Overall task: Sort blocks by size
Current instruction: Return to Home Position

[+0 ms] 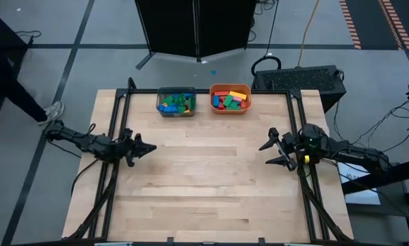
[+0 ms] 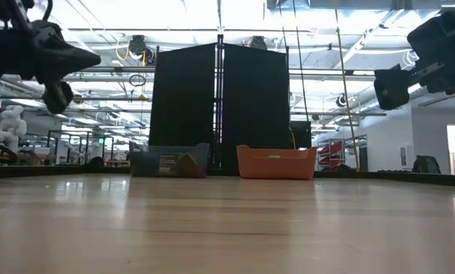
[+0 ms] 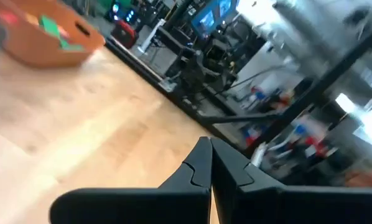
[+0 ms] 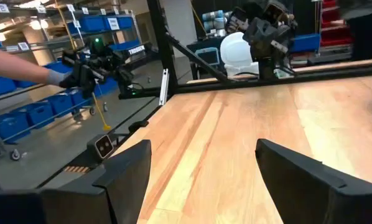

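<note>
Several blocks, green, blue and yellow, lie in the grey bin (image 1: 176, 102) at the table's far edge. Red, green, yellow and blue blocks lie in the orange bin (image 1: 230, 99) beside it; the orange bin also shows in the left wrist view (image 3: 49, 38). No block lies loose on the table. My left gripper (image 1: 148, 148) is shut and empty above the table's left side. My right gripper (image 1: 267, 153) is open and empty above the table's right side; its two fingers stand wide apart in the right wrist view (image 4: 201, 168).
The two bins stand side by side at the middle of the far edge; in the low view they show as the grey bin (image 2: 169, 161) and the orange bin (image 2: 277, 162). A black frame runs along the table's edges (image 1: 115, 123). A person stands beyond the table's left.
</note>
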Robot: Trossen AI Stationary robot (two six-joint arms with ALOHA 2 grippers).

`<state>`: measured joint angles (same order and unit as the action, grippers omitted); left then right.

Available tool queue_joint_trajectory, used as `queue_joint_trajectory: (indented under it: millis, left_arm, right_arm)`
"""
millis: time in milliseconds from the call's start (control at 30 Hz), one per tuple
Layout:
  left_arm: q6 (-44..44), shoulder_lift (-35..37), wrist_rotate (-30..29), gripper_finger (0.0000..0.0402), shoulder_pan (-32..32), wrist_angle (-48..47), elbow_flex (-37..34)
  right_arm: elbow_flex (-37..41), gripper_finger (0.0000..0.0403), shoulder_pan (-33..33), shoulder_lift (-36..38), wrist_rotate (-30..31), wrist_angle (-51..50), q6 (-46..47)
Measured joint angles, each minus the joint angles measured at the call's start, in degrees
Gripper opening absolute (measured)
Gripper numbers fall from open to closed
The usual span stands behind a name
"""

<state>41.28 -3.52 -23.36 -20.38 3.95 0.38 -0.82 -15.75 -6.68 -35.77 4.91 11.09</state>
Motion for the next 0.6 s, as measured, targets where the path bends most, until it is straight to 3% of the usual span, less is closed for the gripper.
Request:
queue_joint_trajectory:
  millis: [233, 600]
  left_arm:
    - [-19.24, -1.12, -0.27, 0.0000, 0.00, -0.02, -0.02]
    - [-35.79, -1.23, -0.49, 0.0000, 0.00, 0.00, -0.04]
  right_arm:
    - [0.00, 0.0283, 0.00, -0.07, -0.02, -0.03, 0.22]
    - [0.00, 0.0283, 0.00, -0.09, -0.06, -0.02, 0.20]
